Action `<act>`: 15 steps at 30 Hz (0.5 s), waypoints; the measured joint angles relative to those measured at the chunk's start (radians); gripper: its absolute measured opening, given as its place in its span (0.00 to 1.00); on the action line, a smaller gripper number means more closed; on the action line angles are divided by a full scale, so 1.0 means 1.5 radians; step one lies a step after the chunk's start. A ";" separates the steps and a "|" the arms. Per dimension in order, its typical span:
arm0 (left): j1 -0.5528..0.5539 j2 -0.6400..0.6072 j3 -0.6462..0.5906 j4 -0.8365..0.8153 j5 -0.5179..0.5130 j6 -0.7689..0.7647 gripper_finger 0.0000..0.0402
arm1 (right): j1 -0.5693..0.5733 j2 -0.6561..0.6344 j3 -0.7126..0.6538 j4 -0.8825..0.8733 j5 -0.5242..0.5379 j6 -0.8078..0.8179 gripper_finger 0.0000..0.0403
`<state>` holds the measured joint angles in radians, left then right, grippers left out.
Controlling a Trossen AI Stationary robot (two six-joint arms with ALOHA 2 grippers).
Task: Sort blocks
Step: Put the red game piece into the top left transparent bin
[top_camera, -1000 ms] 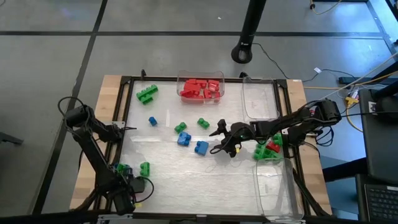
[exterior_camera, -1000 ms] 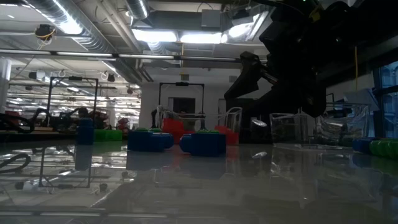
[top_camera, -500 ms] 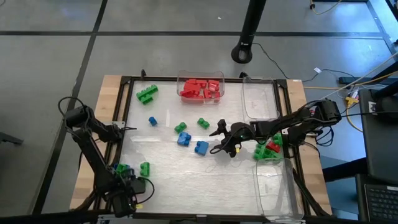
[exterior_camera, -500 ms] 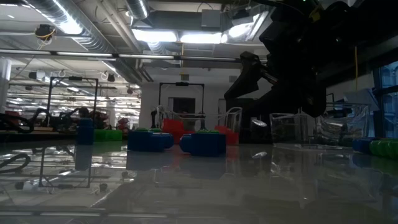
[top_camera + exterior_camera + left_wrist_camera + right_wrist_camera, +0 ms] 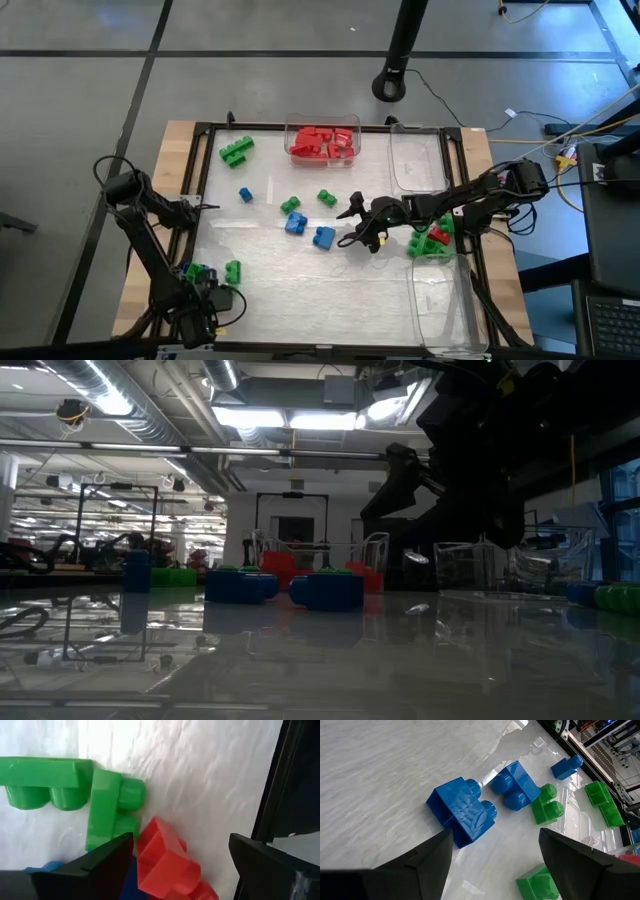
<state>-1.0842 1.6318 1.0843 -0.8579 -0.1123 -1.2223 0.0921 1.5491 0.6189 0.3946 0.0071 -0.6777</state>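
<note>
Right gripper point(image 5: 356, 225) fingers point(image 5: 427, 857) spread wide, empty, low over mid-table; the nearest small blue studded plastic brick point(image 5: 461, 817) lies straight ahead, just off the tips, its long axis slanting across the gap; a second blue brick point(image 5: 515, 784) sits just beyond, green ones farther. Left gripper point(image 5: 205, 300) at the near-left corner, fingers open above a red brick point(image 5: 167, 860) beside green bricks point(image 5: 107, 807); right arm nearer the blue pair.
</note>
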 joint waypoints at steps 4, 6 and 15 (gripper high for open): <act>-0.018 0.000 0.000 0.004 0.003 0.014 0.79 | 0.000 0.014 0.000 0.007 0.000 0.000 0.73; -0.022 0.000 0.000 0.004 0.003 0.008 0.79 | 0.000 0.020 -0.001 0.002 0.000 0.000 0.73; -0.021 0.000 0.000 0.006 -0.003 -0.026 0.79 | 0.000 0.027 0.001 0.016 0.000 0.000 0.73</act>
<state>-1.1152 1.6318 1.0843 -0.8491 -0.1173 -1.2607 0.0921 1.5894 0.6201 0.4192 0.0072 -0.6781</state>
